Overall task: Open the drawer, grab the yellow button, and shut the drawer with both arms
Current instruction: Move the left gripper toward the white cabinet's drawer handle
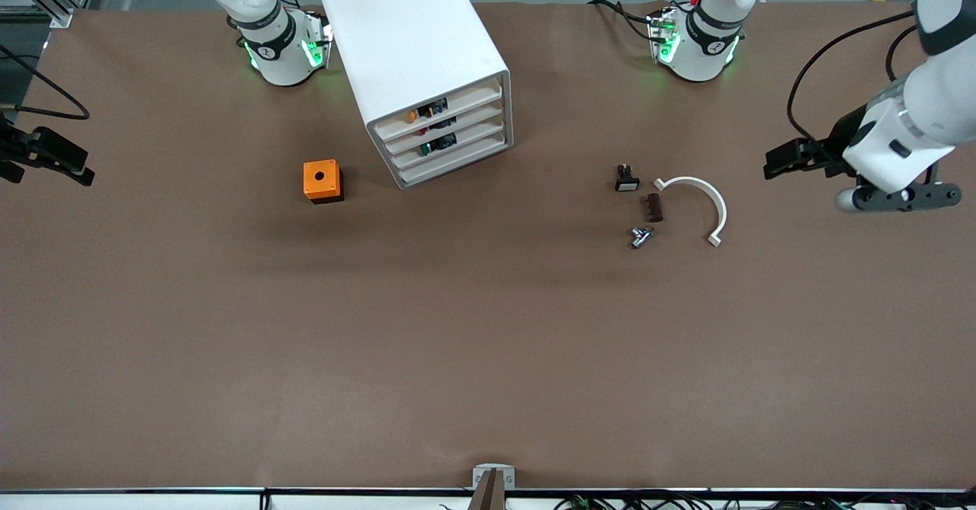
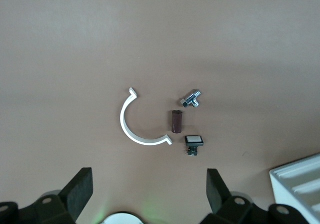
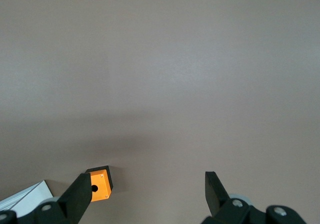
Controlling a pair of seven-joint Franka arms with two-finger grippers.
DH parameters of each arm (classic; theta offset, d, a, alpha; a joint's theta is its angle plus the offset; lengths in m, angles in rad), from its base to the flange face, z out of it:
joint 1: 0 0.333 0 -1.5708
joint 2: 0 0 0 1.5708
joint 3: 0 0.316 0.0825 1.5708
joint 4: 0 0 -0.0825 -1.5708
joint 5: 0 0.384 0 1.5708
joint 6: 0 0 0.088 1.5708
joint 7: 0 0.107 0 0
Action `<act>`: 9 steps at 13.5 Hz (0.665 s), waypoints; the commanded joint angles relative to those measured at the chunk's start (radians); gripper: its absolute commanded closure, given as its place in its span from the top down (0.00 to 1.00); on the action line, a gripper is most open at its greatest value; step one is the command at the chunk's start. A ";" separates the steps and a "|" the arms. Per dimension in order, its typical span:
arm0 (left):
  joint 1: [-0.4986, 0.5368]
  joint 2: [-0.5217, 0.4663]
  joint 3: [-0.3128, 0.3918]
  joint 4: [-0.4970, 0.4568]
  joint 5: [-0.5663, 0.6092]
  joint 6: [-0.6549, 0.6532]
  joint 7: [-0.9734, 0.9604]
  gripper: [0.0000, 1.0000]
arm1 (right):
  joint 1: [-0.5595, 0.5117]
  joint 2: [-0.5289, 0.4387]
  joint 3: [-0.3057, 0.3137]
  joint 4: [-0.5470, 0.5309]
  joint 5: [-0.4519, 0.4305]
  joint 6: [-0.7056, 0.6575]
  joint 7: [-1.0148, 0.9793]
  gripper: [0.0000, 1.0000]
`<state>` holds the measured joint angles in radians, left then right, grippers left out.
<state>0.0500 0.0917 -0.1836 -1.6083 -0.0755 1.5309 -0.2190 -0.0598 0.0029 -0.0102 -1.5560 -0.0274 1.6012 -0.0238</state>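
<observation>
Jaws of both grippers, left and right, hang released over the tabletop (the drawer sits closed).

button too small to make out, cabinet cut by frame edge, drawer contents mostly hidden

From high across the table we look down at both arm bases and the white cabinet. Our left wrist camera looks down from well above on the white curved clip and small parts, also seen in the front view. Our right wrist camera, equally high, shares the orange box with the front view.
</observation>
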 commanded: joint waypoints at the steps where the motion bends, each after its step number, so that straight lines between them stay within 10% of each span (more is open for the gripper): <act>1: 0.002 0.086 -0.004 0.033 -0.035 0.012 -0.084 1.00 | -0.017 -0.014 0.012 -0.015 0.003 0.002 -0.016 1.00; 9: -0.083 0.328 -0.002 0.154 -0.175 0.029 -0.340 1.00 | -0.018 -0.014 0.010 -0.018 0.000 0.003 -0.007 1.00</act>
<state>0.0085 0.3877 -0.1855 -1.5155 -0.2407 1.5695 -0.4537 -0.0603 0.0030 -0.0112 -1.5608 -0.0275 1.6008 -0.0243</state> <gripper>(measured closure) 0.000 0.000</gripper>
